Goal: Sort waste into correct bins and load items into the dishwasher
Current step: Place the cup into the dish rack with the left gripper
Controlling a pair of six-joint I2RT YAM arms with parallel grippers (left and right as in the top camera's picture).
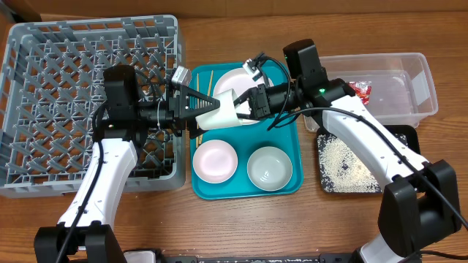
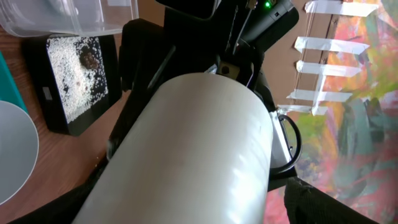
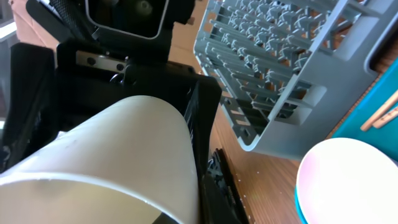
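The small white cup (image 1: 224,109) hangs on its side over the teal tray's left edge, between both arms. My right gripper (image 1: 241,107) is shut on the cup's rim wall, and in the right wrist view the cup (image 3: 112,149) fills the lower left. My left gripper (image 1: 213,113) straddles the cup's body from the left with its jaws wide. In the left wrist view a sliver of background shows between the cup (image 2: 193,155) and the right finger (image 2: 311,199). The grey dishwasher rack (image 1: 44,73) sits at the left. The plate (image 1: 238,79) and chopsticks (image 1: 207,84) lie on the tray.
A teal tray (image 1: 292,191) holds a pink bowl (image 1: 214,161) and a pale bowl (image 1: 269,168). The clear tub (image 1: 409,88) at the right contains the red wrapper (image 1: 360,90). In front of the tub, the black tray (image 1: 409,135) carries scattered rice grains.
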